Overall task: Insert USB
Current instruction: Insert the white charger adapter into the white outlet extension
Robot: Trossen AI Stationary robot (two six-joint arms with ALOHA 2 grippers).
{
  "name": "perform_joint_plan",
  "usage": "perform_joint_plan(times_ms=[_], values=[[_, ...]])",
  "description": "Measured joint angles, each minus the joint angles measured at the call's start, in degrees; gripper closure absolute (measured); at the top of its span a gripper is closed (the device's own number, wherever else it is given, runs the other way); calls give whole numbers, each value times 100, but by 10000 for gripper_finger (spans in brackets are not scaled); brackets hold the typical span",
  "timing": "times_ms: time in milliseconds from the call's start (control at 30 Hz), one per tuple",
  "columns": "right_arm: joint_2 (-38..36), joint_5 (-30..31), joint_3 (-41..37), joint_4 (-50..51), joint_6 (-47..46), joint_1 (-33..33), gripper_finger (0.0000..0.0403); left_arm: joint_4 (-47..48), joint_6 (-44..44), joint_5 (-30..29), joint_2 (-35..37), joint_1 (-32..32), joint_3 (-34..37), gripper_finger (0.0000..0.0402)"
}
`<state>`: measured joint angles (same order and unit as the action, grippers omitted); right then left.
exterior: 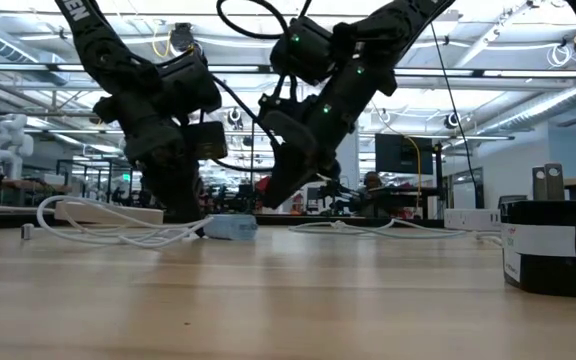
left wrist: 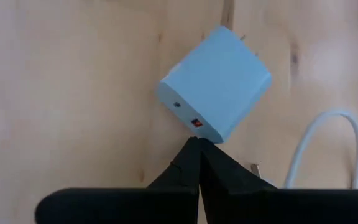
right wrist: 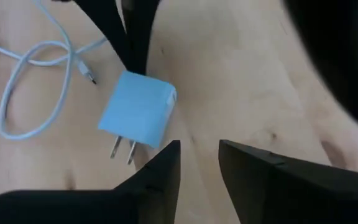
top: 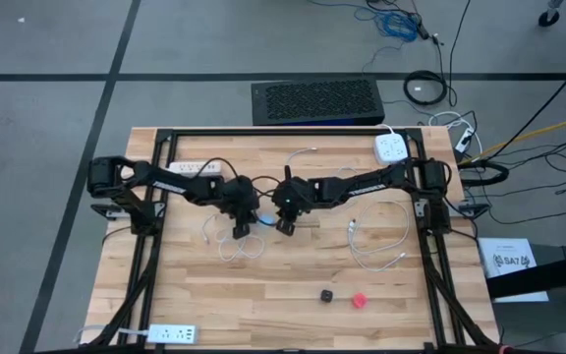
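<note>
A light blue charger block [left wrist: 216, 84] lies flat on the wooden table, its metal prongs [right wrist: 122, 149] pointing away from the port face. My left gripper [left wrist: 197, 142] is shut, its tips at that port face. My right gripper [right wrist: 197, 152] stands open just beyond the prongs, with nothing between its fingers. The white USB cable [right wrist: 30, 81] lies in loose loops on the table beside the charger, its plug end [right wrist: 89, 76] free. In the high view both grippers meet at the charger [top: 260, 218] in the table's middle. My left gripper's shut fingertips [left wrist: 194, 149] rest against the lower edge of the charger's port face, right by the red USB port [left wrist: 196, 122]. They slant down toward it from the table's left. The charger lies flat on the table.
A second white cable [top: 376, 241] lies right of centre. Power strips sit at the far left [top: 180, 167], far right [top: 391, 147] and near left [top: 170, 334]. A black cube [top: 327, 294] and a red cube [top: 359, 300] lie near the front.
</note>
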<state>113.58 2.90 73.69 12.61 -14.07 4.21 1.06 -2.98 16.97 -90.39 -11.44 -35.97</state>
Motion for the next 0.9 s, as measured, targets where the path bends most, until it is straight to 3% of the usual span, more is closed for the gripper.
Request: perform_joint_plan(times_ms=[267,367,600,700,800,900], values=[[169,-60,2,-94,-186,-17,318,-791,-124,-631,-2,-6,2,399],[248,-521,0,-167,-405,-24,321,-904,-116,-976,2,-108,0,399],[212,-711,-2,-52,-497,-149,323,558,-120,-986,700,-380,0,400],[229,-571,0,-35,-495,-124,323,1229,-125,-609,1071,-270,-2,400],[277,-582,-2,-43,-474,-114,323,1414,-251,-480,1065,-42,-7,400],[318,-608,-2,-172,-436,-111,323,1027,-275,-679,766,121,-7,400]])
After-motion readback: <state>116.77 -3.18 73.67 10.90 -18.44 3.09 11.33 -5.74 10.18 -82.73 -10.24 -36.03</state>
